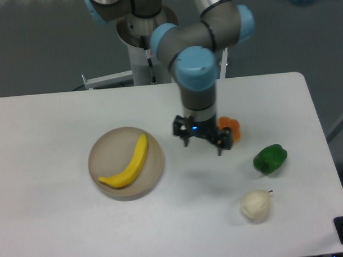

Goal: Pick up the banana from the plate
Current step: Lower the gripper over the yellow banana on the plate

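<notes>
Lying diagonally on the plate, the banana is untouched; the fingers hang spread and empty right of it.

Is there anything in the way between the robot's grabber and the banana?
No, nothing visible blocks it. The tool hangs to the right of the plate, and only bare table lies between them. The banana rests uncovered on the plate. The orange fruit, green pepper and pale fruit all sit on the tool's far side.
</notes>
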Motion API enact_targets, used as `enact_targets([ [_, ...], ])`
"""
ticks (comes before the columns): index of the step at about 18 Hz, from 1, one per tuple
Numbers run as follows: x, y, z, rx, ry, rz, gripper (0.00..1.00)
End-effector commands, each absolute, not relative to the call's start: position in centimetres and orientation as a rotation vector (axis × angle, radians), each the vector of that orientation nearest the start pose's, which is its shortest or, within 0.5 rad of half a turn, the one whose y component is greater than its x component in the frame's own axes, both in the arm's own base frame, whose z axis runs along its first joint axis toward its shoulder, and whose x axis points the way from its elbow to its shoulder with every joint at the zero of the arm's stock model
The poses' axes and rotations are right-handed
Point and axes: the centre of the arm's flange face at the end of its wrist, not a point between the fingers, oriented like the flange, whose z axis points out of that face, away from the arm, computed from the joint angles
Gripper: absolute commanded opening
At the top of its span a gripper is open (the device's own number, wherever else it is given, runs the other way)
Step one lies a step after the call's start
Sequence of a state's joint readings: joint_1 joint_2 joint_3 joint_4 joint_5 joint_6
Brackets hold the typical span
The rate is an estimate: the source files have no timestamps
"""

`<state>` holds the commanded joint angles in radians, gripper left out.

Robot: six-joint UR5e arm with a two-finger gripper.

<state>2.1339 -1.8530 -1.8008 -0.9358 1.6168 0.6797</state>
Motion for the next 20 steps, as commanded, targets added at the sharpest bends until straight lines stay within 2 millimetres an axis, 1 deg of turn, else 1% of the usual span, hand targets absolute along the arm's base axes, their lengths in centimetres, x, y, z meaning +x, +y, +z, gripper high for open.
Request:
enact_targets([
  [4,-15.9,55.1,26.9,-3.014,0.219,0.196,1.00],
  [7,-13.4,55.4,23.9,-3.048,0.262,0.170,1.00],
  [9,-12.0,55.0,22.8,-3.068,0.257,0.154,1.00],
  [10,-11.8,55.0,22.8,-3.069,0.258,0.153,1.00],
  [12,-10.6,55.2,22.2,-3.075,0.292,0.144,1.00],
  [14,-10.5,55.3,21.5,-3.084,0.296,0.134,1.00],
  [15,-10.3,55.5,21.1,-3.079,0.305,0.134,1.00],
  [17,-9.4,55.8,21.0,-3.066,0.327,0.139,1.00],
  [18,-9.4,55.8,20.3,-3.075,0.328,0.131,1.00],
  [19,-9.4,55.9,20.1,-3.076,0.331,0.130,1.00],
  [20,-9.0,56.0,19.5,-3.084,0.344,0.126,1.00],
])
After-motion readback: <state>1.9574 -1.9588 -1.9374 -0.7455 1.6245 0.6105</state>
